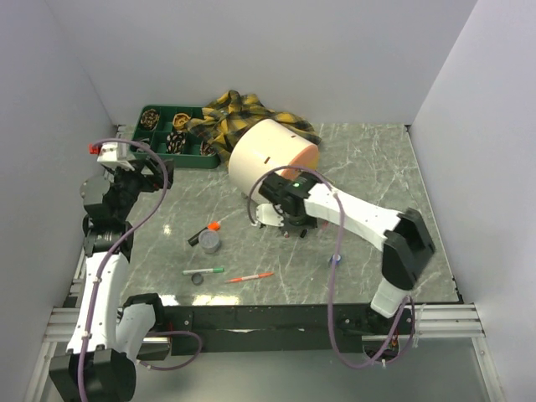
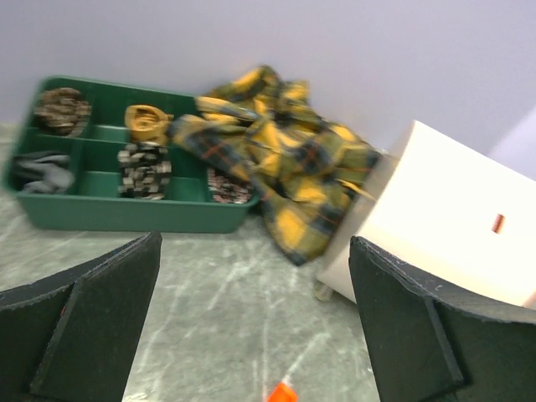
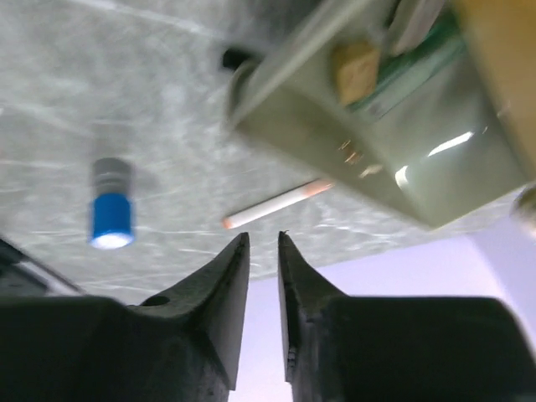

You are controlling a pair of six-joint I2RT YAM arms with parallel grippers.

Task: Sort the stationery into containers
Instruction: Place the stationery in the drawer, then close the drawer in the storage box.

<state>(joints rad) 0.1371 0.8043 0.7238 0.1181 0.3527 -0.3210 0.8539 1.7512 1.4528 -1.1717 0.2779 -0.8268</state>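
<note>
Right gripper (image 3: pixel 261 241): the fingers are drawn almost together, with only a thin slit between them and nothing in it.
Left gripper (image 2: pixel 255 244): spread as wide as it goes, empty.
Ahead of the right fingers: a pale pen (image 3: pixel 276 203) with an orange tip lies flat on the table (image 1: pixel 368 167) just beyond the tips, slanting across their line. A blue-capped piece (image 3: pixel 111 219) stands off to one side, well apart from the pen.
Ahead of the left fingers: the green tray (image 2: pixel 126 219) sits beyond one finger and the cream drum (image 1: pixel 260 163) beyond the other, with the plaid cloth (image 2: pixel 276 151) heaped between them.
Near the left fingers: the highlighter (image 1: pixel 203 234) and a grey tape roll (image 1: pixel 210 243) lie loose on the table.
Step in hand: by my reading, the right arm is lining up on the pen, and no grasp has been made.
Doing it well: widen the slit first, then turn the wrist so the fingers straddle the barrel crosswise near its middle. Come down until both pads flank it, then close gently.
Watch for: a thin pen rolls away if only one finger touches it. Lift it clear of the table before swinging towards a container.
</note>
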